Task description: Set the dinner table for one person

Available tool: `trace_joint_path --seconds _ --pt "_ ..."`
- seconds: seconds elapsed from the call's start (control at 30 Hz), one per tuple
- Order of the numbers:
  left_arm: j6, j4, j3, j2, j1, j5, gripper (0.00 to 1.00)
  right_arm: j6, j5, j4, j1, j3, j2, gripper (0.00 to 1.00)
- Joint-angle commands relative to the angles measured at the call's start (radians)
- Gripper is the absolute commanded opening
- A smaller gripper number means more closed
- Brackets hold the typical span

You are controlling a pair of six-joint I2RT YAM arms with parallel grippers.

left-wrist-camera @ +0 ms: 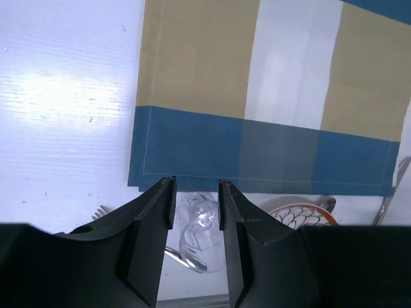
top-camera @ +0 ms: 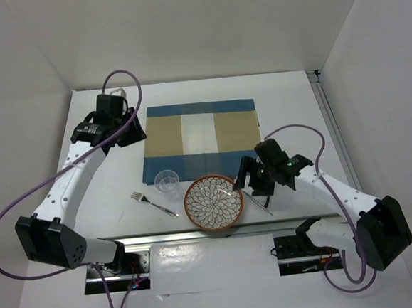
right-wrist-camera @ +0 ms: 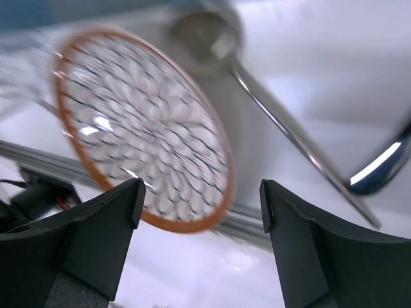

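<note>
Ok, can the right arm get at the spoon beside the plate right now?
Probably yes. The right gripper hangs open close over the spoon, which lies bare on the table just right of the plate. Nothing covers it or stands between.

I'm looking at a white dinner table [top-camera: 288, 105], finely lined and somewhat shiny. The placemat [top-camera: 201, 140] on it shows blue borders, tan blocks and a white stripe down the middle. Near of it, the plate [top-camera: 214, 202] has an orange-brown rim and a white face covered in dark-outlined petals. The glass [top-camera: 167, 183] is clear, and the fork [top-camera: 153, 204] and spoon [right-wrist-camera: 282, 122] are silver. My left gripper [left-wrist-camera: 196, 192] and right gripper [right-wrist-camera: 200, 199] are black, with purple cables [top-camera: 296, 125].
</note>
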Motion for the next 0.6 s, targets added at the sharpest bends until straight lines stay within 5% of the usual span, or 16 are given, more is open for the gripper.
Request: trace_joint_path --seconds 0.0,0.57 --pt "0.003 -0.01 -0.05 -0.059 0.005 0.045 0.49 0.15 -0.071 0.035 0.046 -0.12 -0.053 0.84" --pt "0.003 -0.001 -0.11 -0.087 -0.004 0.065 0.49 0.295 -0.119 0.363 0.116 -0.349 -0.032 0.78"
